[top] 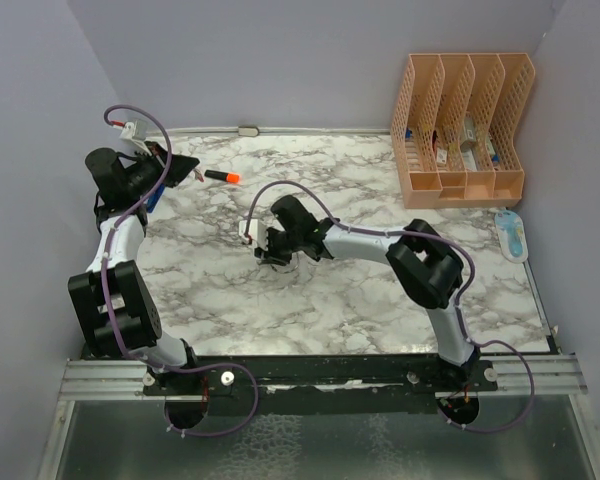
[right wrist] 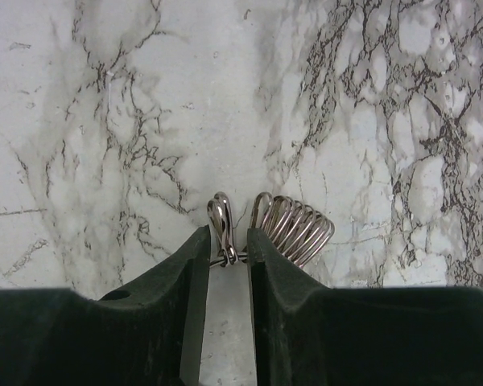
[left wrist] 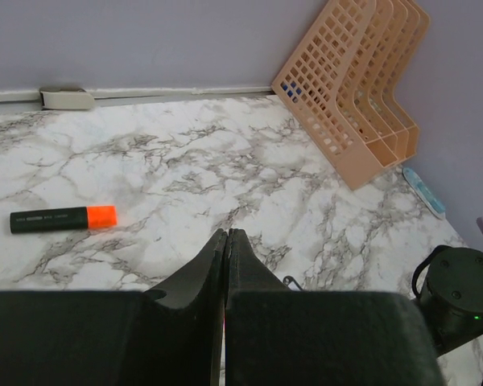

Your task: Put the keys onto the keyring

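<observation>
Right gripper (right wrist: 227, 241) is seen closing on the keyring (right wrist: 294, 229): its two dark fingers are drawn close with only a narrow slot left, and a thin silver wire lies across that slot. One narrow silver loop is stood up just in front of the left finger, and a fan of several silver loops is spread just in front of the right finger. That fan is made of thin wire loops, not of keys seen edge-on. The bundle lies on the marbled table (top: 330, 300), near its middle, where the right arm is stretched leftward from its base in the top view.

Well apart from this, at the far left of the table, the left gripper (left wrist: 226, 233) is held pressed fully together, its fingers meeting along a single seam. A thin red sliver is glimpsed in that seam; what it belongs to cannot be made out.

A black marker (left wrist: 63, 218) with an orange cap is laid flat on the table beyond the left gripper, near the back wall. A peach-coloured slotted file rack (top: 460, 125) is stood in the far right corner, and a small blue-and-white object (top: 512, 232) is laid just in front of it by the right wall
</observation>
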Controlling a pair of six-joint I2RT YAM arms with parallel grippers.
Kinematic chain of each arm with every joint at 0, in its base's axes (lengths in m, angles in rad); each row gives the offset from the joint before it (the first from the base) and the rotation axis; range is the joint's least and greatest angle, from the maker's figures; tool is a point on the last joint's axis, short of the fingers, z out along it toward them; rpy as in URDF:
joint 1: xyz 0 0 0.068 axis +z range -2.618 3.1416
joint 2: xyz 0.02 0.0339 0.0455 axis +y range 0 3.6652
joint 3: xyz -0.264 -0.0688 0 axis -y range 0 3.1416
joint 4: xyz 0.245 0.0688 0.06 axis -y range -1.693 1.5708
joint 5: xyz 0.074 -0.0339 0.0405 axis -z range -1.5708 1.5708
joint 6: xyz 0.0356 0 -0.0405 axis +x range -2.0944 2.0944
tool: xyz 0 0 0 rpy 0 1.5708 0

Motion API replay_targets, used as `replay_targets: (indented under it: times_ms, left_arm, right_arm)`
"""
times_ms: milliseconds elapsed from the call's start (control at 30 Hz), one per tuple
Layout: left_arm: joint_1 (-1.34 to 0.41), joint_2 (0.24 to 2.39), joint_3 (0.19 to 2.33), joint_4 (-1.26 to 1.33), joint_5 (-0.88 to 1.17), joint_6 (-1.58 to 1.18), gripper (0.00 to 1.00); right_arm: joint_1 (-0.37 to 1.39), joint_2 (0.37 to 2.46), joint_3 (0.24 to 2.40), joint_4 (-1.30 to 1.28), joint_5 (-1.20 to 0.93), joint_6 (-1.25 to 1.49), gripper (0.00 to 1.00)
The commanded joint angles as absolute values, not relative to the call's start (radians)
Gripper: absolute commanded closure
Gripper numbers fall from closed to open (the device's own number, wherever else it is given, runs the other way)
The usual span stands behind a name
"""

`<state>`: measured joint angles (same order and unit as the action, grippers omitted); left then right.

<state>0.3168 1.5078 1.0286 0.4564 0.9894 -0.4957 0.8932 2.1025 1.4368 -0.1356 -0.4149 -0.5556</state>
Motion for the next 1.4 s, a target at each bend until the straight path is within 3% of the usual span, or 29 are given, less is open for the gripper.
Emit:
replay_targets:
  times_ms: [0,733,1100,1267,1367]
  left_arm:
    - [0.327,1.522,1.016,0.52,1.033,-0.534,1.0]
    - [0.332,1.524,1.004,0.535,1.032,-0.56,1.0]
    - [0.331,1.528,1.001,0.54,1.034,-0.572,1.0]
    - [0.331,1.534,1.002,0.544,1.037,-0.578,1.0]
    - [0.331,1.538,1.0,0.549,1.04,-0.584,1.0]
  right_arm:
    - [0.884,2.142,1.421,-0.14,-0.46,-0.558,0.75]
    - [0.884,2.127,1.357,-0.106,-0.443,-0.504,0.95]
    - [0.883,2.079,1.307,-0.055,-0.437,-0.483,0.93]
    - [0.883,2.071,1.29,-0.055,-0.46,-0.475,0.82]
    - [0.884,2.058,1.274,-0.046,-0.463,-0.477,0.81]
